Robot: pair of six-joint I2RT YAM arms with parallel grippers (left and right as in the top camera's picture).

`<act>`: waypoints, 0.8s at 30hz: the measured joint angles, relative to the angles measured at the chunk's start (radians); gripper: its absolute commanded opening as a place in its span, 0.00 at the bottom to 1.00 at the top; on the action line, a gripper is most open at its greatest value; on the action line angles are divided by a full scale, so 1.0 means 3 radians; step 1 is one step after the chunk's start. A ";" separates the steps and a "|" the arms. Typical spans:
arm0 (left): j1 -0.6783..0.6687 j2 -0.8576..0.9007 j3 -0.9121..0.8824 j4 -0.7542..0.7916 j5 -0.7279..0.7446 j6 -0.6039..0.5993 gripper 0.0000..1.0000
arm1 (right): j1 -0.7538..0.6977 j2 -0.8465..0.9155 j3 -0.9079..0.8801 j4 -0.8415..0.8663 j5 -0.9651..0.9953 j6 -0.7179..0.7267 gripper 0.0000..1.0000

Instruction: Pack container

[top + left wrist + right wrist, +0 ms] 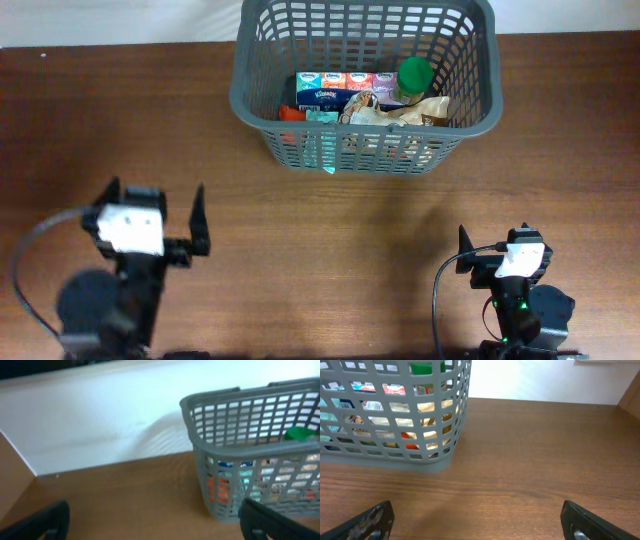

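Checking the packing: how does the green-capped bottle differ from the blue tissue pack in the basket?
The green-capped bottle is round and appears to stand upright toward the right side; the blue tissue pack is boxy and lies flat nearer the left. Both sit inside the basket.

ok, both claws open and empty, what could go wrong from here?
1. The basket sits far across the table; a long reach by the left claw or right claw could shove it instead of clearing its rim.
2. The green-capped bottle appears tallest inside, so a descending claw may tip it.
3. An open claw could snag the lattice slots.
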 measured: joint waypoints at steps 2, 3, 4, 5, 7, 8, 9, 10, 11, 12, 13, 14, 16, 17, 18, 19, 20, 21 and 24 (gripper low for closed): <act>-0.0045 -0.0212 -0.0327 0.0231 -0.0024 0.0000 0.99 | 0.0000 0.0000 0.0000 -0.0004 -0.0001 0.0001 0.99; -0.0058 -0.0303 -0.0487 0.0334 -0.0029 0.0000 0.99 | 0.0000 0.0000 0.0000 -0.0001 -0.0001 -0.0001 0.99; -0.0072 -0.0436 -0.0739 0.0455 -0.0038 0.0000 0.99 | 0.0000 0.0000 0.0000 0.0000 0.0000 0.0000 0.99; -0.0075 -0.0501 -0.0877 0.0539 -0.0039 0.0000 0.99 | 0.0000 0.0000 0.0000 -0.0003 -0.0001 -0.0001 0.99; -0.0076 -0.0641 -0.1183 0.0778 -0.0050 0.0000 0.99 | 0.0000 0.0000 0.0000 -0.0003 -0.0001 -0.0001 0.99; -0.0076 -0.0682 -0.1264 0.0813 -0.0051 0.0000 0.99 | 0.0000 0.0000 0.0000 -0.0003 -0.0001 -0.0001 0.99; -0.0076 -0.0776 -0.1451 0.0914 -0.0060 0.0000 0.99 | 0.0000 0.0000 0.0000 -0.0003 -0.0001 0.0000 0.99; -0.0076 -0.0833 -0.1560 0.0965 -0.0061 0.0000 0.99 | 0.0000 0.0000 0.0000 -0.0001 -0.0001 -0.0001 0.99; -0.0076 -0.0879 -0.1640 0.0980 -0.0062 0.0000 0.99 | 0.0000 0.0000 0.0000 -0.0003 -0.0001 -0.0001 0.99; -0.0076 -0.0921 -0.1715 0.0992 -0.0062 0.0001 0.99 | 0.0000 0.0000 0.0000 -0.0003 -0.0001 -0.0003 0.99; -0.0076 -0.0958 -0.1787 0.1002 -0.0062 0.0000 0.99 | 0.0000 0.0000 0.0000 -0.0001 -0.0001 0.0000 0.99; -0.0076 -0.0988 -0.1855 0.1008 -0.0062 0.0001 0.99 | 0.0000 0.0000 0.0000 -0.0001 -0.0001 0.0000 0.99; -0.0076 -0.1036 -0.1989 0.1013 -0.0062 0.0001 0.99 | 0.0000 0.0000 0.0000 -0.0001 -0.0001 0.0000 0.99; -0.0076 -0.1053 -0.2051 0.1013 -0.0062 0.0000 0.99 | 0.0000 0.0000 0.0000 -0.0001 -0.0001 0.0000 0.99; -0.0076 -0.1066 -0.2102 0.1015 -0.0062 0.0000 0.99 | 0.0000 0.0000 0.0000 -0.0001 -0.0001 -0.0003 0.99; -0.0076 -0.1080 -0.2152 0.1016 -0.0062 0.0001 0.99 | 0.0000 0.0000 0.0000 -0.0003 -0.0001 0.0000 0.99; -0.0076 -0.1096 -0.2192 0.1015 -0.0062 0.0000 0.99 | 0.0000 0.0000 0.0000 -0.0003 -0.0001 -0.0001 0.99; -0.0076 -0.1115 -0.2232 0.1015 -0.0062 0.0000 0.99 | 0.0000 0.0000 0.0000 -0.0001 -0.0001 -0.0001 0.99; -0.0076 -0.1205 -0.2332 0.1017 -0.0062 0.0000 0.99 | 0.0000 0.0000 0.0000 -0.0001 -0.0001 -0.0001 0.99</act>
